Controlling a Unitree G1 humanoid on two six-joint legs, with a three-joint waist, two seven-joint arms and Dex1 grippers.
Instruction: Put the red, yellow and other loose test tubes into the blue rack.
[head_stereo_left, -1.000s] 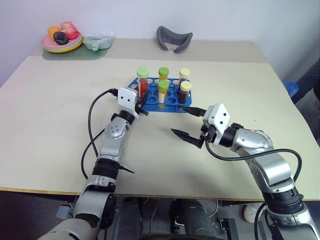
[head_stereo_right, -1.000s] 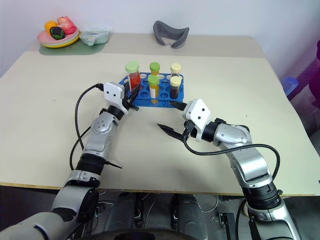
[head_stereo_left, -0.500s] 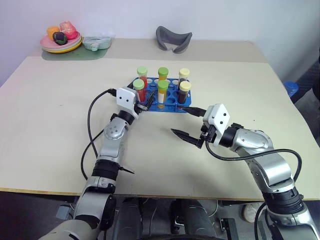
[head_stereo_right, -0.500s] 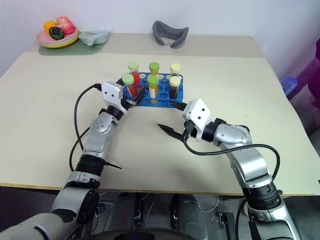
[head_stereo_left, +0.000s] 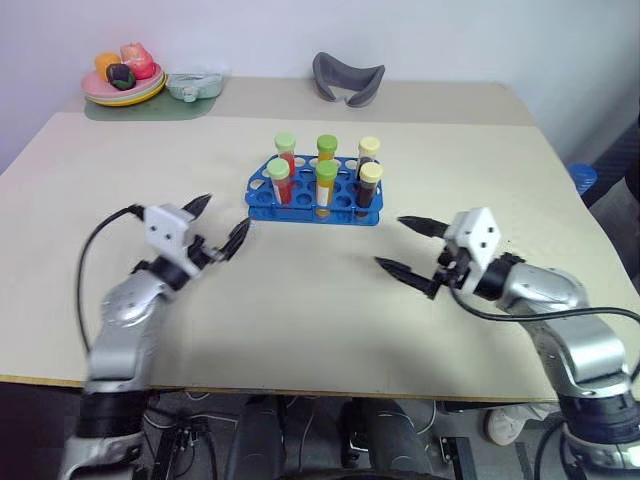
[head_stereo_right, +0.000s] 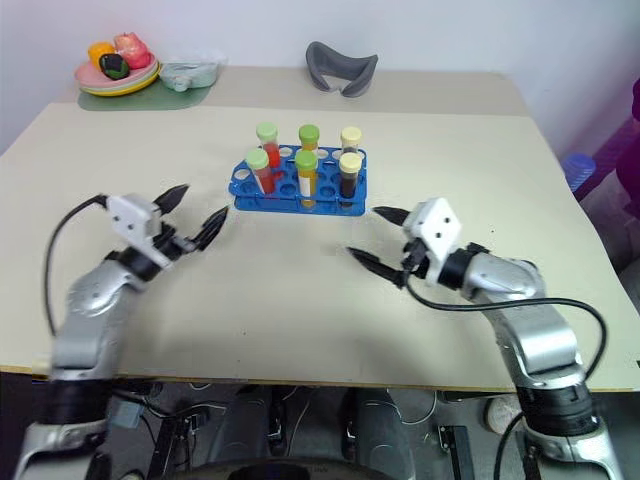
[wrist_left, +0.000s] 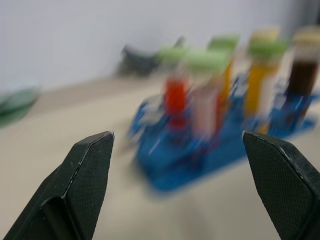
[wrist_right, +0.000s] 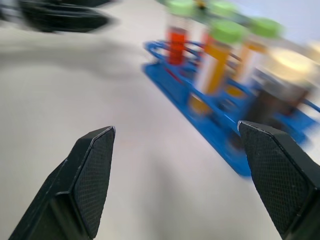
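The blue rack (head_stereo_left: 262, 196) stands mid-table with several capped tubes upright in it. At its front left is the red tube with the white label (head_stereo_left: 278, 181), beside it the yellow tube (head_stereo_left: 326, 184) and the dark brown tube (head_stereo_left: 371, 186). Behind them stand a second red tube (head_stereo_left: 286, 152), an orange one (head_stereo_left: 327, 149) and a dark one (head_stereo_left: 369, 153). My left gripper (head_stereo_left: 218, 222) is open and empty, left of the rack and nearer to me. My right gripper (head_stereo_left: 390, 241) is open and empty, to the right in front of the rack. No loose tube lies on the table.
A plate of toy fruit (head_stereo_left: 123, 85) and a pale green dish (head_stereo_left: 195, 85) sit on a green mat at the far left corner. A grey curved object (head_stereo_left: 348, 78) lies at the far edge.
My left gripper opened, left the labelled red tube standing in the rack's front-left hole, and drew back to the left and toward me. My right gripper shifted a little to the right.
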